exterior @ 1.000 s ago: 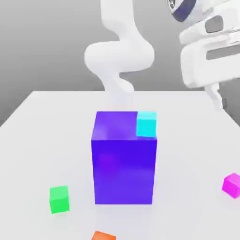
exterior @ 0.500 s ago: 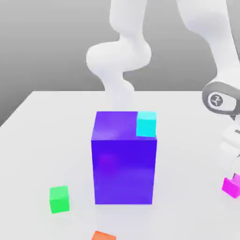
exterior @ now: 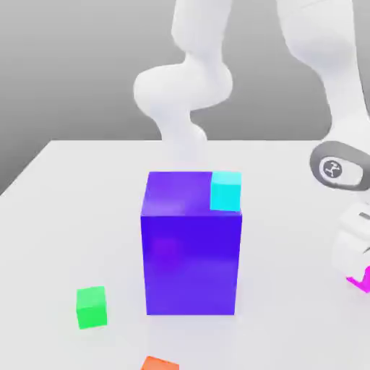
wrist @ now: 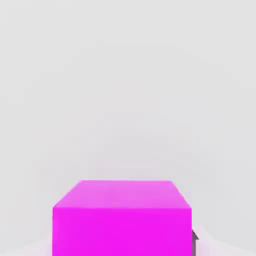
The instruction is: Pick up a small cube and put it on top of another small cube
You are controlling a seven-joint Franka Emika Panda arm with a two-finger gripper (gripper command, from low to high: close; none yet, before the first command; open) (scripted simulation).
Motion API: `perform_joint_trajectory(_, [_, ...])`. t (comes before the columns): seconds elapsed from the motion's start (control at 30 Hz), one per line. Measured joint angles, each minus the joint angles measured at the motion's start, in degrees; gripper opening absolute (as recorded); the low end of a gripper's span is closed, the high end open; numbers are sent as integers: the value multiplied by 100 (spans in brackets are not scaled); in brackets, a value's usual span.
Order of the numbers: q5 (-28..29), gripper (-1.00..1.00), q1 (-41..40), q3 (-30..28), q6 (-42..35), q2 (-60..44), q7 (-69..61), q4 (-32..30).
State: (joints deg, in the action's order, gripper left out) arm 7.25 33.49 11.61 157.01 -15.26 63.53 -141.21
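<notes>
My hand is down at the magenta cube [exterior: 360,279] at the exterior view's right edge, low on the white table [exterior: 72,217]; I cannot tell how far my fingers are spread. The green cube [exterior: 92,306] sits lower left, well apart, past the big purple-blue block [exterior: 191,246].

A small cube [exterior: 225,191] sits on the big block [exterior: 191,246].

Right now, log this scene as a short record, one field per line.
table: white table
target cube: magenta cube, at the exterior view's right edge, largely hidden behind the arm's hand
destination: green cube, on the table at the exterior view's front left
big block: purple-blue block, centre
on block: cyan cube, at its front right corner
front edge: orange cube
</notes>
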Motion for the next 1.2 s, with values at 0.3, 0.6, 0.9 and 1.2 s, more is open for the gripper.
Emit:
perform_joint_trajectory(0.3, [-352, -100, -1590, -722, -58, 793, -2598, -172])
perform_joint_trajectory(0.6, [-539, -100, -3498, -1483, -114, 1439, -5272, -421])
perform_joint_trajectory(0.9, [-719, -100, -4620, -2114, -286, 1769, -7535, -804])
perform_joint_trajectory(1.2, [-864, -100, -4698, -2166, -194, 1290, -8242, -1127])
